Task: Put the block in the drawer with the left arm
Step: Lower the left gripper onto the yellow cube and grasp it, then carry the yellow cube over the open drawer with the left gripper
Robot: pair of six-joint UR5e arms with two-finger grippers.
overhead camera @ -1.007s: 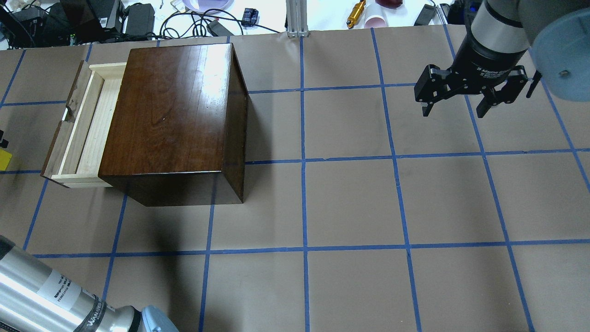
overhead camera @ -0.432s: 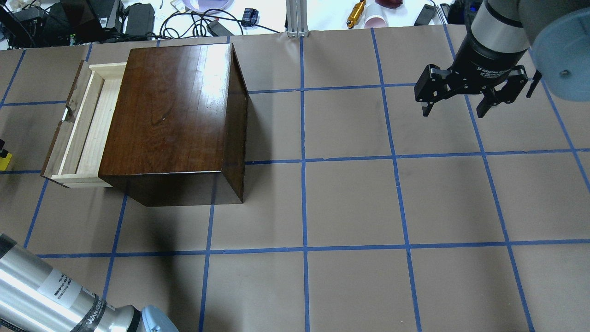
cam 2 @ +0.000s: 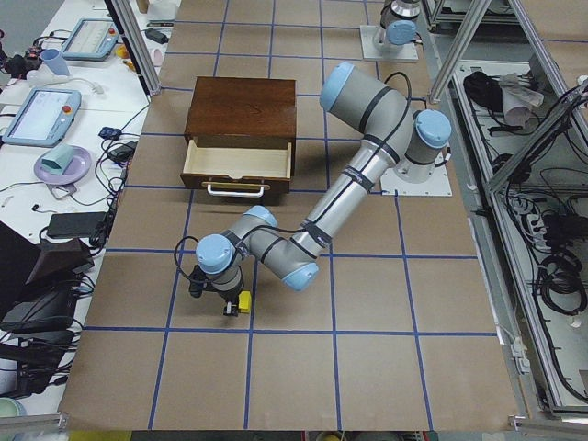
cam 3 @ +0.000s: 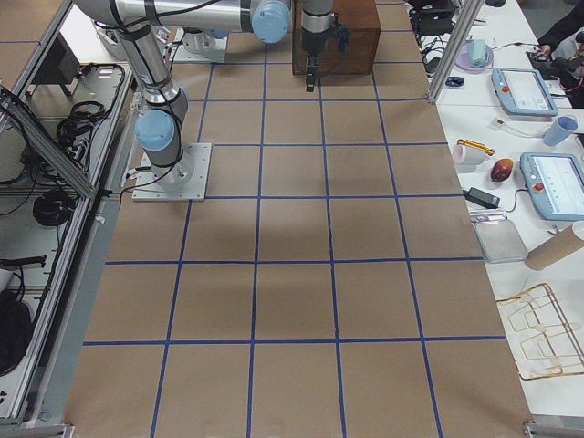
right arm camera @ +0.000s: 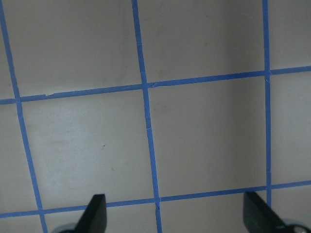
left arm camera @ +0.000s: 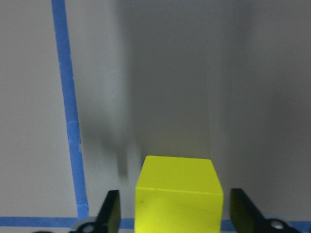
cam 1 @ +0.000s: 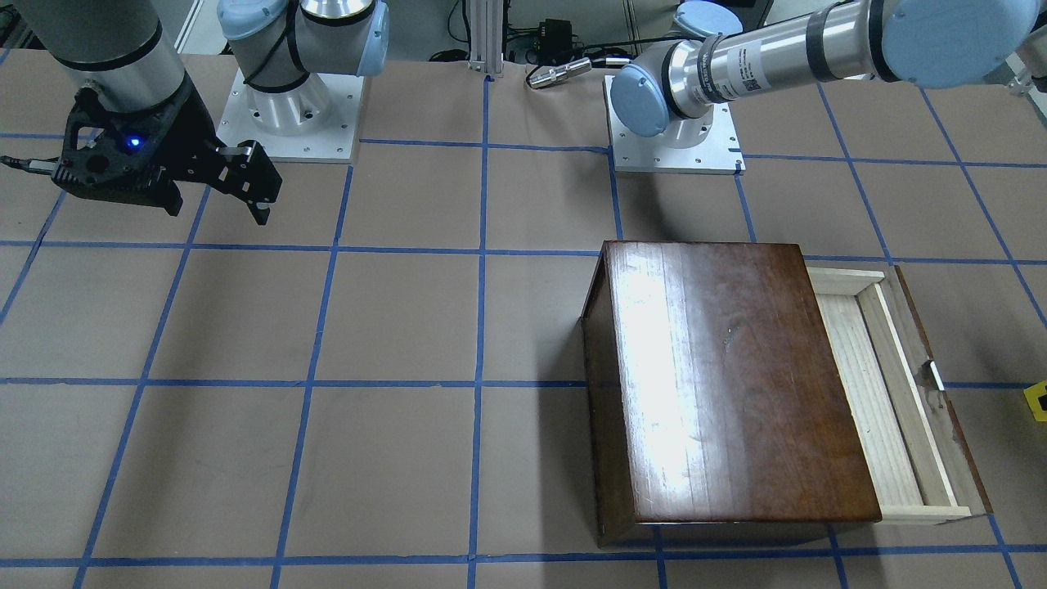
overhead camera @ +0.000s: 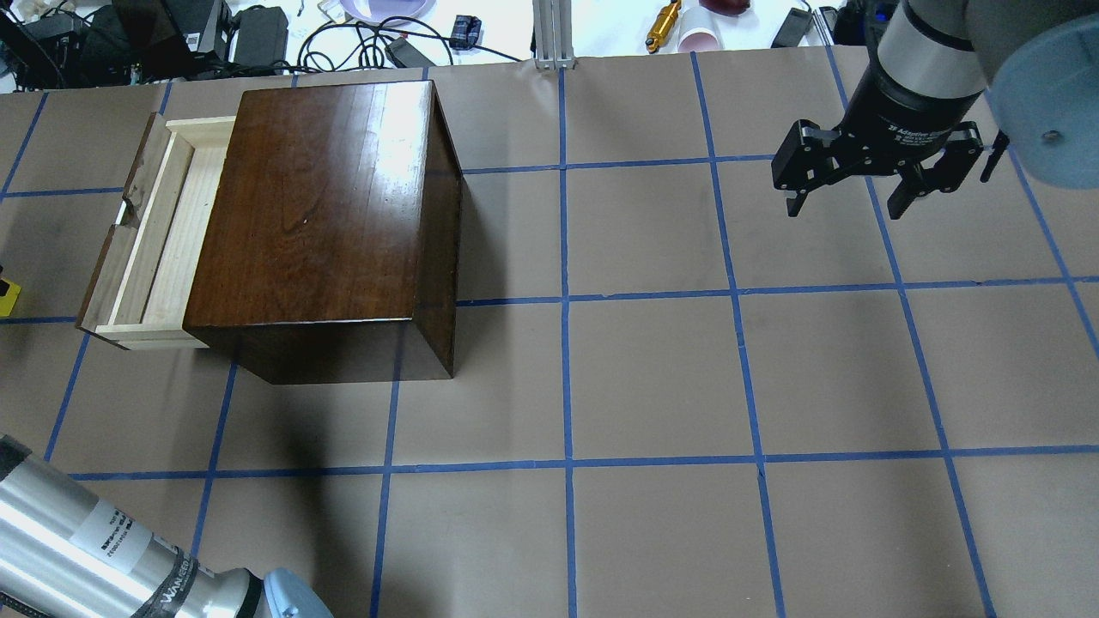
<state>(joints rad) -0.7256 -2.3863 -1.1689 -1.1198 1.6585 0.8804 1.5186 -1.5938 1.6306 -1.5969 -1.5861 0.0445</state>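
The yellow block (left arm camera: 179, 194) sits on the brown paper table between the two fingers of my left gripper (left arm camera: 177, 216). The jaws are closed on the block. The block also shows at the overhead view's left edge (overhead camera: 7, 298), in the front view (cam 1: 1037, 401) and in the exterior left view (cam 2: 244, 303). The drawer (overhead camera: 159, 223) is pulled out of the dark wooden box (overhead camera: 318, 206) and holds nothing. My right gripper (overhead camera: 846, 206) hangs open and empty over the table, far from the box.
The drawer's metal pull (cam 2: 237, 188) faces the block, about one grid square away. Cables, a cup and tools (overhead camera: 678, 30) lie beyond the table's far edge. The left arm's forearm (overhead camera: 94, 549) crosses the near left corner.
At the overhead view's left edge less of the yellow block shows, and the black gripper part above it sits lower. The right arm, box and drawer have not moved.
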